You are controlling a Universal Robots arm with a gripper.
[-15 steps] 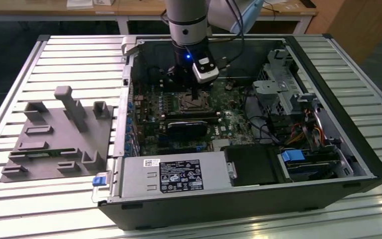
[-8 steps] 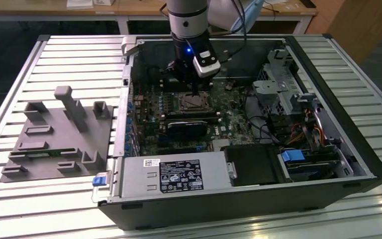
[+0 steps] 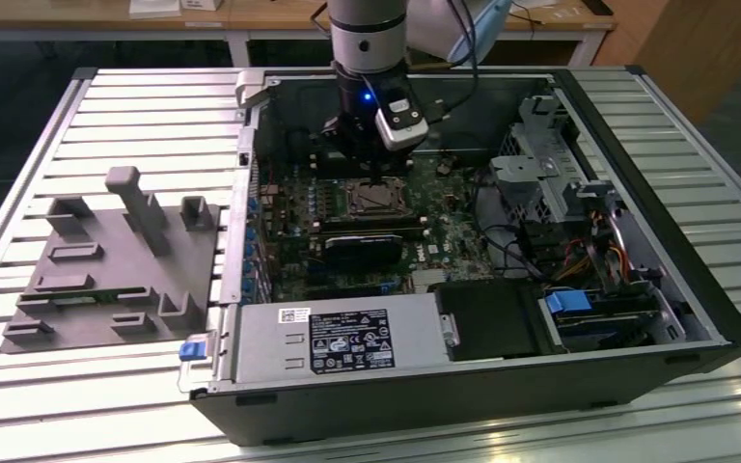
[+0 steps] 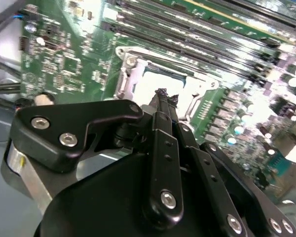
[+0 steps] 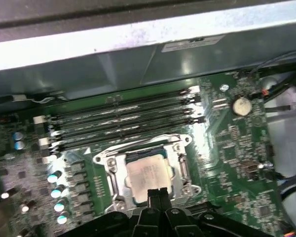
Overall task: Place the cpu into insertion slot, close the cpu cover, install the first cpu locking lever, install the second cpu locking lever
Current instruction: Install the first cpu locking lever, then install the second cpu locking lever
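In the exterior view, the black two-fingered claw (image 3: 368,166) of the grey robot arm (image 3: 367,48) hangs inside an open black computer case (image 3: 500,386) lying on a slatted silver metal table (image 3: 113,106). The claw sits just above the square silver-rimmed insertion slot (image 3: 373,200) on the green motherboard (image 3: 442,253). A grey plastic fixture tray (image 3: 113,260) rests on the table toward the exterior view's left, right beside the case.

In the second wrist view, the claw's fingertips (image 4: 161,94) are pressed together with no gap and nothing between them, just over the edge of the thin silvery cpu cover (image 4: 129,78), which lies flat around the socket.

In the first wrist view, the small flat square silver-grey cpu (image 5: 147,175) sits in the insertion slot (image 5: 147,158), framed by the cpu cover (image 5: 185,170) lying down over it. The claw (image 5: 158,193), narrow and empty, is at the near edge of the chip. Four long black memory slots (image 5: 123,121) run parallel just beside the socket, and a round silver coin battery (image 5: 241,104) sits near them.
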